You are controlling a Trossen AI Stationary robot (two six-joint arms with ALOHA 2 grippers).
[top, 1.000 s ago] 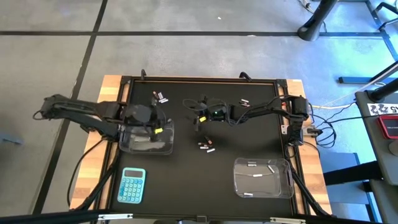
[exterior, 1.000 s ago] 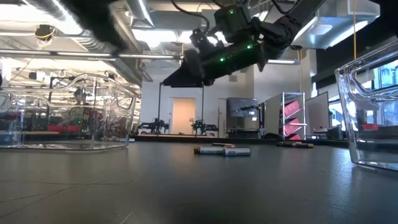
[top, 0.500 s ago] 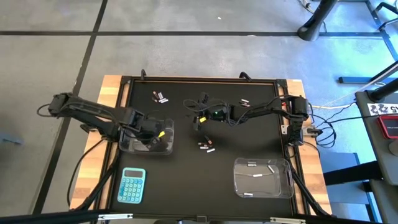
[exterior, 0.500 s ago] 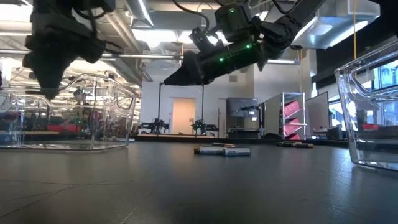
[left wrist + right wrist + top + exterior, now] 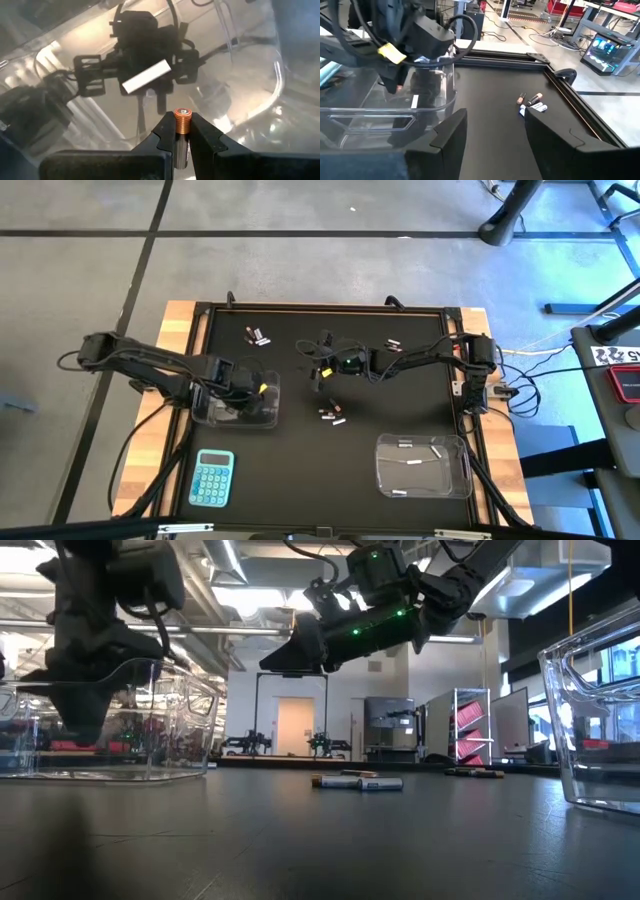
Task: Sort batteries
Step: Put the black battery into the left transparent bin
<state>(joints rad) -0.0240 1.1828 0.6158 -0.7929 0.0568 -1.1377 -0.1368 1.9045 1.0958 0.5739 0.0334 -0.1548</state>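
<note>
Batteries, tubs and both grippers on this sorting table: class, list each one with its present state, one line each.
Left gripper: shut on copper-ended battery, inside left tub.
Right gripper: open, empty, hanging above the mat.
Right tub: holds silvery batteries.
Loose batteries: lying on mat.

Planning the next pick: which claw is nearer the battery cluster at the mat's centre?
Right. The right claw hangs just beyond the centre battery cluster, empty and open. The left claw is off to the side inside the left clear tub, shut on a copper-tipped battery.
</note>
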